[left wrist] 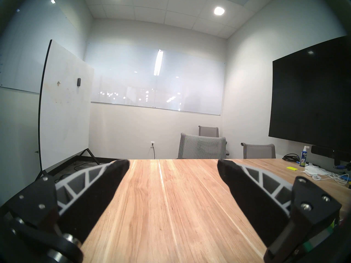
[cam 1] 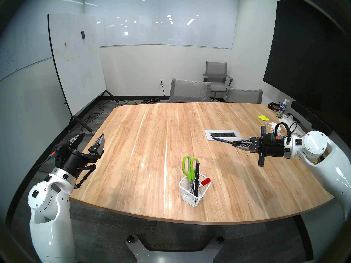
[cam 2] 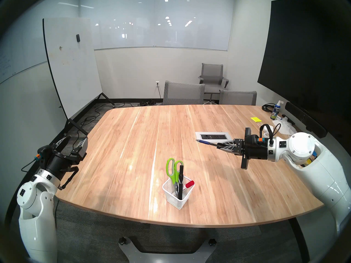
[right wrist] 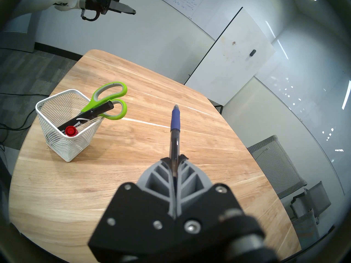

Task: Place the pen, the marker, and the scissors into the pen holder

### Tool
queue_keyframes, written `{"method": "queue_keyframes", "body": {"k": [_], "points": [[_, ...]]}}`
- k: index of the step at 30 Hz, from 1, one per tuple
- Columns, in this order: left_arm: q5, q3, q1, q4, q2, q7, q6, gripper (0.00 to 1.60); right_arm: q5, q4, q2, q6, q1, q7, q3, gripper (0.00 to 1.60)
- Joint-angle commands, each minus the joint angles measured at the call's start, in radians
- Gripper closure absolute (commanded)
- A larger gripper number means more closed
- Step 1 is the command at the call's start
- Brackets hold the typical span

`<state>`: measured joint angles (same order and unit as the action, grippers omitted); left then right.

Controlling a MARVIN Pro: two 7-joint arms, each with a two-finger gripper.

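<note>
So the pen holder (cam 1: pixel 194 190) sits on the table (cam 1: pixel 133 143) near its front edge, about 6 o'clock from the table's middle. The scissors (cam 1: pixel 188 167) and two markers (cam 1: pixel 196 176) stand in it. The pen (cam 1: pixel 221 140) is up off the table at roughly 2 o'clock from the holder, well apart, by the outlet panel (cam 1: pixel 223 134).

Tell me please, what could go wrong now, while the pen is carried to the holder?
1. The right pincer holds the pen by its rear end, nearly level; it may pivot or slip when tilted upright.
2. The pen holder is already crowded by the scissors, the black marker and the red-capped marker; the pen tip may strike them or the rim.
3. The light mesh holder might tip if pushed.
</note>
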<state>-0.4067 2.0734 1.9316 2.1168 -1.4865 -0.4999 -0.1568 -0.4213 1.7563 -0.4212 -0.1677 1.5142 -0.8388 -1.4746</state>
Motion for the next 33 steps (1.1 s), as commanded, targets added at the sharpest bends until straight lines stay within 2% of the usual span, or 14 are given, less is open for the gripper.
{"method": "queue_keyframes", "body": {"k": [1, 33], "points": [[0.000, -0.002, -0.001, 0.022, -0.002, 0.001, 0.001, 0.00, -0.002, 0.005, 0.003, -0.001, -0.013, 0.003, -0.011, 1.60], [0.000, -0.002, -0.001, 0.022, -0.002, 0.001, 0.001, 0.00, -0.002, 0.005, 0.003, -0.001, -0.013, 0.003, -0.011, 1.60]]}}
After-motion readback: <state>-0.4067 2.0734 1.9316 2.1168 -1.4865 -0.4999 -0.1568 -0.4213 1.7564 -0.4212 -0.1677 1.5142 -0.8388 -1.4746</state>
